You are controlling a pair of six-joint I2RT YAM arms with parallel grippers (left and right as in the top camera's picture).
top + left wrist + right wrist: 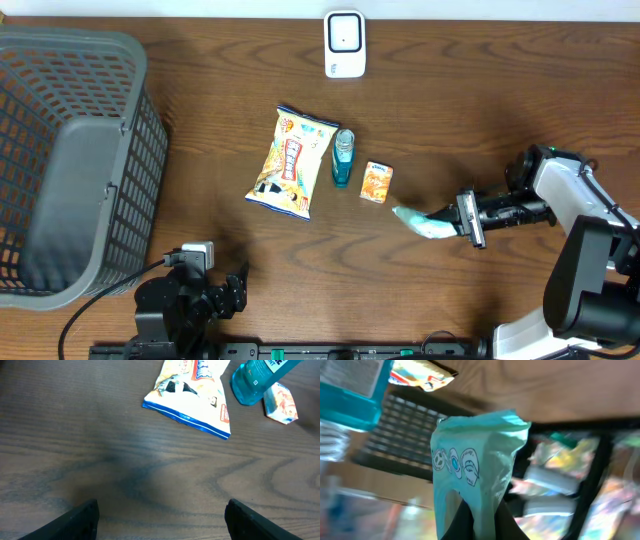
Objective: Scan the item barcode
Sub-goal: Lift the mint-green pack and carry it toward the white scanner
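My right gripper (pixel 447 220) is shut on a teal packet (pixel 418 222) and holds it well above the table, right of centre. In the right wrist view the packet (pixel 470 455) rises from between the dark fingers (pixel 462 522), showing small printed icons; no barcode shows. The white scanner (pixel 345 44) stands at the table's far edge, centre, well away from the packet. Down at the near edge on the left, my left gripper (pixel 235 290) is open; its view shows only bare wood between the fingers (pixel 80 520).
A yellow snack bag (pixel 292 162), a blue bottle (pixel 342 158) and a small orange box (pixel 377 182) lie in a row mid-table, between the packet and the scanner. A large grey basket (pixel 70 160) fills the left side.
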